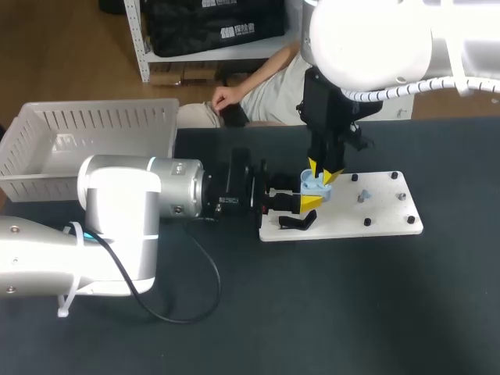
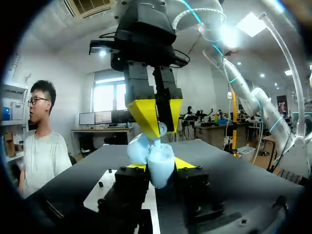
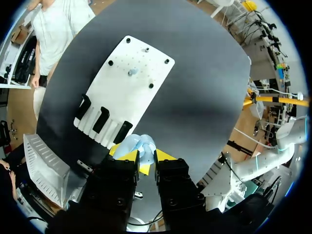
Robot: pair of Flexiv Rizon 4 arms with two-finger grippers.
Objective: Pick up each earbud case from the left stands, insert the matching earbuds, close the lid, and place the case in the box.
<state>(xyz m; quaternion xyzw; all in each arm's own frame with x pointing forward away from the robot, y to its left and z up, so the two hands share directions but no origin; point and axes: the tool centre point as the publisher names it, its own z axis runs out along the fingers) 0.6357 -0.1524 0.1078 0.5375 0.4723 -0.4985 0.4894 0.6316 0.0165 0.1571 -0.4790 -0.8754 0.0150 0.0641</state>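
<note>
1. The left gripper (image 2: 160, 165) is clamped on the pale blue earbud case (image 1: 315, 188), holding it over the left end of the white board (image 1: 383, 212), beside a black stand (image 1: 295, 223).
2. The right gripper (image 1: 322, 173) hangs straight down onto the case's top; I cannot tell whether it grips anything.
3. The white box (image 1: 94, 125) stands at the table's far left.

A robotics lab, plainly; a white left arm (image 1: 117, 215) and right arm (image 1: 367, 39) hang over a dark table (image 1: 351, 312); a drilled white board (image 1: 387, 211) and plastic basket (image 1: 86, 125) sit on it.
</note>
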